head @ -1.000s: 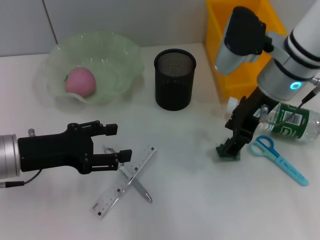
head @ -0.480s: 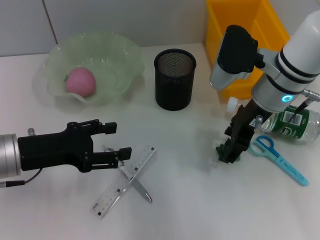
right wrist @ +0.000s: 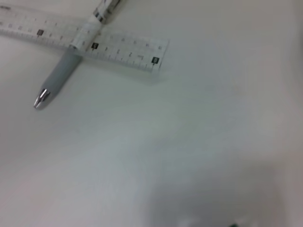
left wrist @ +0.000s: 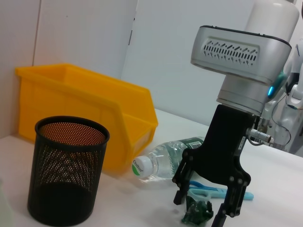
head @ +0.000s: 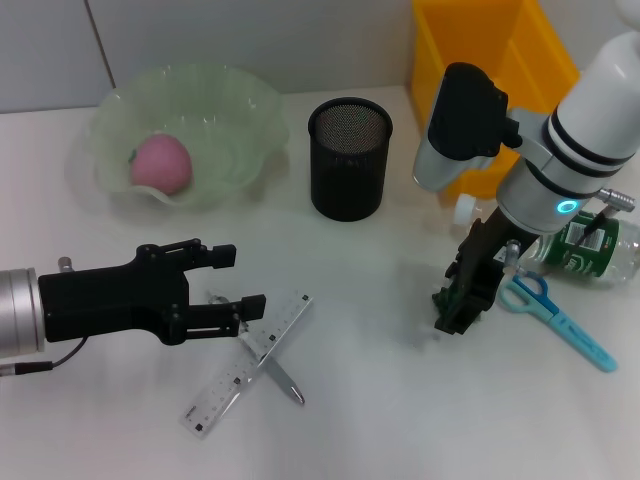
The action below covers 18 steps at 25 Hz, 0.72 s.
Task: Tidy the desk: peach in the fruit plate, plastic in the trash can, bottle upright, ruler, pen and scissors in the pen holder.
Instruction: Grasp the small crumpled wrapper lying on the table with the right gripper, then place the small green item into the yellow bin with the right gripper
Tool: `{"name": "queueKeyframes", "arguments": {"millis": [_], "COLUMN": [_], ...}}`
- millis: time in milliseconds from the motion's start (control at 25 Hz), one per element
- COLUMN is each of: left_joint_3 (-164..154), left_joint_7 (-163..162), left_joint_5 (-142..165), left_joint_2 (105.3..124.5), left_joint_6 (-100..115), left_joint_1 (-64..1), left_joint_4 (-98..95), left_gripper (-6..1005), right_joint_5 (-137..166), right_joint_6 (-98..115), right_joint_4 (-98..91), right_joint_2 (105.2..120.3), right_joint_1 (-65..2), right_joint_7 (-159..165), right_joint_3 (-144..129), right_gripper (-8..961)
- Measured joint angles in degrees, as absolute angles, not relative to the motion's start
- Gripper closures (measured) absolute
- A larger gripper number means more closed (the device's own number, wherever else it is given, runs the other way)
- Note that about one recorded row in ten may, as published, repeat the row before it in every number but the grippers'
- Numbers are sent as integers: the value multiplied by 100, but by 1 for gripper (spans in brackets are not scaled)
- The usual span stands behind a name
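- Peach [head: 160,164] sits in the fruit plate [head: 230,110], so that item looks done
- Plastic [left wrist: 197,211], a dark green scrap, lies on the counter [head: 380,400] between the spread fingers of the right tool [left wrist: 201,208], not gripped; the yellow trash can [head: 455,150] waits behind
- Bottle [head: 580,243] lies on its side with a green label, writing unreadable
- Ruler [head: 250,362], pen [head: 270,366] and scissors [head: 556,317] lie outside the pen holder [head: 349,158]
- Left tool [head: 232,282] hovers open and empty near the ruler

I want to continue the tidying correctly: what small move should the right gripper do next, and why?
Probably close the right gripper on the green plastic piece: its fingers stand open on either side of the piece, which lies on the desk.
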State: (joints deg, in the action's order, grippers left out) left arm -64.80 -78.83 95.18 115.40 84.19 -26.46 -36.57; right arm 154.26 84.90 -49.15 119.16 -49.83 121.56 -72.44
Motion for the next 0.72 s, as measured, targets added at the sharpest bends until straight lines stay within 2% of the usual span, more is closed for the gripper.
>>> {"name": "queueKeyframes", "arguments": {"millis": [80, 520, 600, 720], "left_joint_3": [-6474, -6418, -6414, -6414], "left_joint_7": [-7883, -7883, -7883, -7883], "left_joint_5": [9518, 9518, 9518, 9518], "left_joint_2": [11540, 11540, 11540, 11540], "left_joint_6": [8419, 8403, 8402, 8401], "left_joint_1": [-2646, -2645, -2645, -2645], "left_joint_4": [-3656, -3656, -3656, -3656], "left_gripper": [171, 171, 171, 172], "right_joint_5": [15421, 15406, 15342, 15235], "right_joint_6": [8489, 8449, 8451, 8574], "right_joint_4": [-4912, -5155, -5328, -5610], "right_joint_2": [11921, 11926, 11926, 11913], "right_joint_1": [-4982, -4846, -4769, -4709], "right_joint_7": [12155, 12114, 12091, 12103], "right_joint_3": [-7278, -7398, -7385, -7350], "right_gripper": [172, 342, 477, 503]}}
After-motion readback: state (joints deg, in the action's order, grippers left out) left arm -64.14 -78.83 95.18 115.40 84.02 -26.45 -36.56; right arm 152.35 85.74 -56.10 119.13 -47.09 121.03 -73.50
